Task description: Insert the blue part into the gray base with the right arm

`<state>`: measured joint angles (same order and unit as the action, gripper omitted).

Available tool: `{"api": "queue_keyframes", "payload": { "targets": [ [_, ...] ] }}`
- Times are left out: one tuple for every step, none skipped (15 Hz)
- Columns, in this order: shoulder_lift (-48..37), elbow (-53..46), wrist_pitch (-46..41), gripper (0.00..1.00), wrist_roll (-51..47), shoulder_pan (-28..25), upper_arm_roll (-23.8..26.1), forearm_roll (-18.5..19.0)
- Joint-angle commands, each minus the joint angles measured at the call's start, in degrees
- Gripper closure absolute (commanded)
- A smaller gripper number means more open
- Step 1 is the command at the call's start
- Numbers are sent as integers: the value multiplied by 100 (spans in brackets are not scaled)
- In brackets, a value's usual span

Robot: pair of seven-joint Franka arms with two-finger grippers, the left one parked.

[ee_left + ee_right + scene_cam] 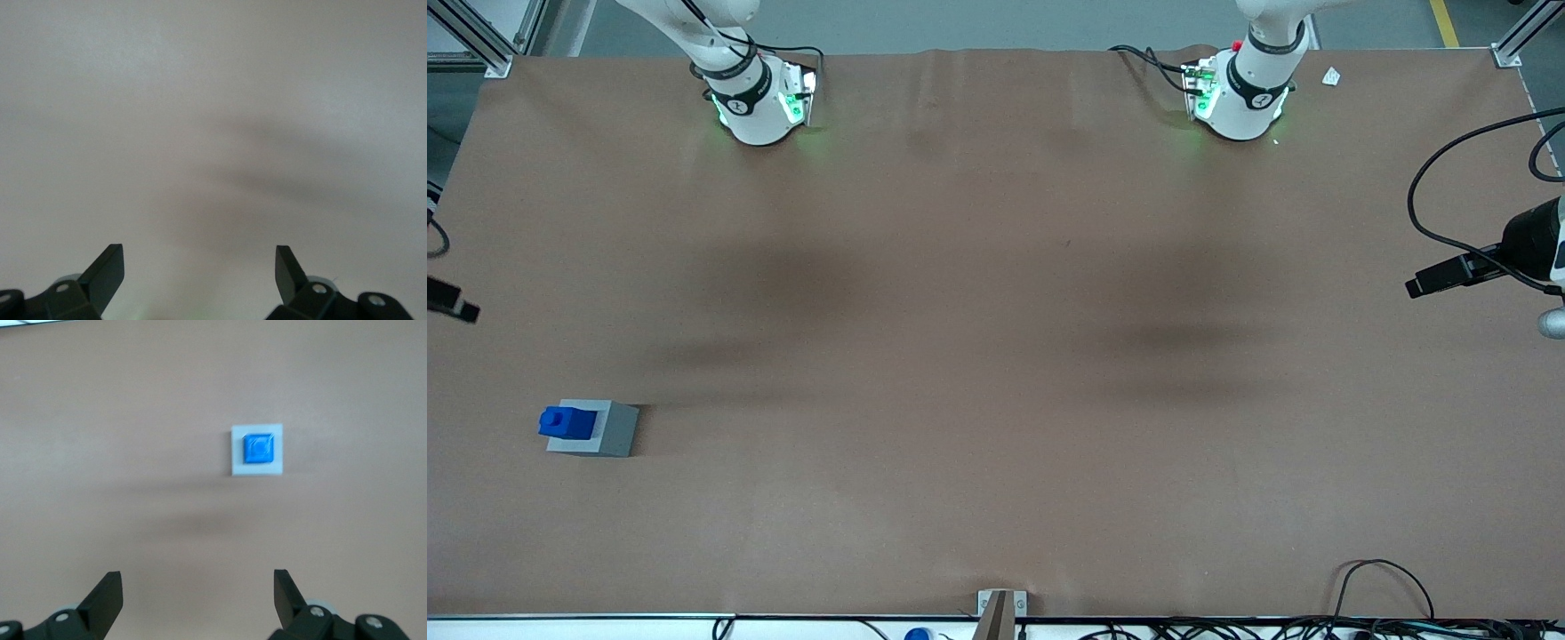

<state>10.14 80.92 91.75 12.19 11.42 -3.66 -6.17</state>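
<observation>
Blue part [258, 448] sits in the top of the gray base [257, 468], and we see it from above, with gray rim all around it. In the front view the gray base [605, 431] with the blue part [565, 423] stands on the brown table cover [996, 356], toward the working arm's end. The gripper [198, 590] hangs high above them, its 2 fingers [107, 595] spread wide and holding nothing. We can read no writing on any of them.
</observation>
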Motion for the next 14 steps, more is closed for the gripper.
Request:
{"api": "queue_keyframes", "payload": {
  "targets": [
    [-574,327,-228,0,-934,-621,23,492],
    [-619,363,-237,0,-1129,-823,23,537],
    [-662,363,-237,0,-1244,-938,23,529],
    [-663,363,-228,0,-1462,-1079,23,538],
    [-663,363,-219,0,-1682,-1211,23,538],
    [-654,346,-211,0,-1745,-1299,15,581],
    [-663,345,-211,0,-1781,-1326,15,678],
    [-672,371,-184,0,-1790,-1344,23,722],
    [-715,450,-149,0,-1799,-1353,23,731],
    [-829,599,-62,0,-1799,-1361,23,740],
    [-952,826,113,0,-1799,-1370,23,749],
    [-1083,1038,289,0,-1799,-1362,23,749],
    [-1154,1161,377,0,-1799,-1361,23,749],
    [-1146,1145,378,0,-1790,-1344,15,749]
  ]
}}
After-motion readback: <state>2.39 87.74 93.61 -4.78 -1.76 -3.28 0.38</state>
